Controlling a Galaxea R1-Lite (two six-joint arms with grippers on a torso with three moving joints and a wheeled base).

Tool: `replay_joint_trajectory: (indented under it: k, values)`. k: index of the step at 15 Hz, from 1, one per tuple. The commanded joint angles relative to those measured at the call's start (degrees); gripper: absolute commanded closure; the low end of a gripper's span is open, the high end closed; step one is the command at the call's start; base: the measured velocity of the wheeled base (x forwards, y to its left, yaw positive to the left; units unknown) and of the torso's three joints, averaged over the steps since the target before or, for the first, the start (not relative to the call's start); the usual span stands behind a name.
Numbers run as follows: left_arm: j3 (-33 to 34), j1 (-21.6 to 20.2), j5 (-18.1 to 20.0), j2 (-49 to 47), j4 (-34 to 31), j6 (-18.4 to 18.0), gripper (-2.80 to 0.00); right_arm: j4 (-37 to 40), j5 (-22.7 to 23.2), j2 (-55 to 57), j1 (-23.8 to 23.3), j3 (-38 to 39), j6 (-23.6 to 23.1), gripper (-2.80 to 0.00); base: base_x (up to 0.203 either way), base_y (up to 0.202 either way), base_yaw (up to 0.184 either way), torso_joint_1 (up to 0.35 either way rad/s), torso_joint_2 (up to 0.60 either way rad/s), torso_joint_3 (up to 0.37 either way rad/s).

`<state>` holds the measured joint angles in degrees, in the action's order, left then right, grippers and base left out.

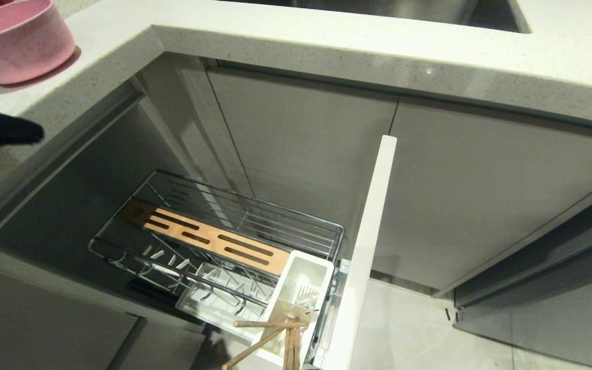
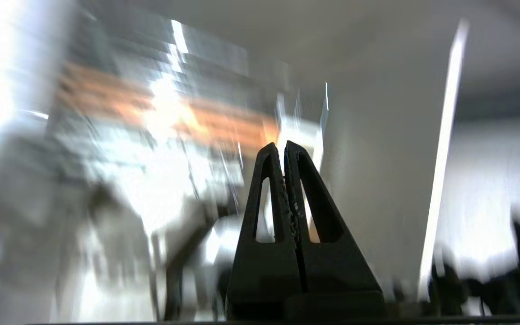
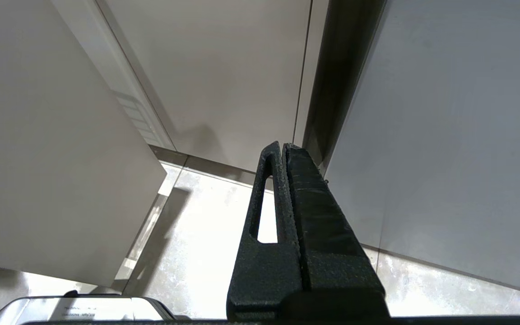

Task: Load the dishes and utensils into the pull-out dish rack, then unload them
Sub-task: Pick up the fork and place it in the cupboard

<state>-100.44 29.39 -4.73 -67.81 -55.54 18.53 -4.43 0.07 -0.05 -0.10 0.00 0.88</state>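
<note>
Left tool (image 2: 284,146) closed, empty — right tool (image 3: 282,146) closed.

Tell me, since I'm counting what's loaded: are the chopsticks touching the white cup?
Touching. In the head view the chopsticks stand inside the white cup, leaning on its rim.

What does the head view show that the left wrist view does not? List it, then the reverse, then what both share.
Only the head view: the pink bowl on the countertop, the white utensil cup with wooden chopsticks leaning in it, and the drip tray.

Only the left wrist view: both fingers of the left end effector, shut on nothing.

Both: the pull-out dish rack, its slotted wooden strip and its white panel front, all blurred in the wrist view.
</note>
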Motion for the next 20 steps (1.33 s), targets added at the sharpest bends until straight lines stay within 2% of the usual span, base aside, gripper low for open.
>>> replay_joint_trajectory:
  k: [1, 3, 8, 11, 16, 19, 20]
  values:
    - [0.2, -7.1, 0.0, 6.2, 4.3, -2.0, 0.0, -0.1, 0.0, 0.0, 0.0, 1.5, 0.0, 0.0, 0.0, 0.0, 0.0, 0.0, 0.0, 0.0]
    - [0.4, -13.3, -0.1, 8.2, 6.2, -5.0, 0.0, -0.1, 0.0, 0.0, 0.0, 1.5, 0.0, 0.0, 0.0, 0.0, 0.0, 0.0, 0.0, 0.0]
    - [0.2, -34.9, -0.4, 9.6, 6.7, -13.6, 0.0, -0.1, 0.0, 0.0, 0.0, 1.5, 0.0, 0.0, 0.0, 0.0, 0.0, 0.0, 0.0, 0.0]
    - [0.3, -47.7, -0.4, 8.8, 6.6, -17.3, 0.0, -0.1, 0.0, 0.0, 0.0, 1.5, 0.0, 0.0, 0.0, 0.0, 0.0, 0.0, 0.0, 0.0]
    - [-0.4, -57.8, -1.3, 4.9, 6.4, -18.9, 0.0, -0.1, 0.0, 0.0, 0.0, 1.5, 0.0, 0.0, 0.0, 0.0, 0.0, 0.0, 0.0, 0.0]
    - [-0.4, -62.1, -3.9, 3.1, 6.4, -19.4, 0.0, -0.1, 0.0, 0.0, 0.0, 1.5, 0.0, 0.0, 0.0, 0.0, 0.0, 0.0, 0.0, 0.0]
    - [-0.2, -62.9, -4.1, 2.8, 6.3, -20.5, -2.8, -0.1, 0.0, 0.0, 0.0, 1.5, 0.0, 0.0, 0.0, 0.0, 0.0, 0.0, 0.0, 0.0]
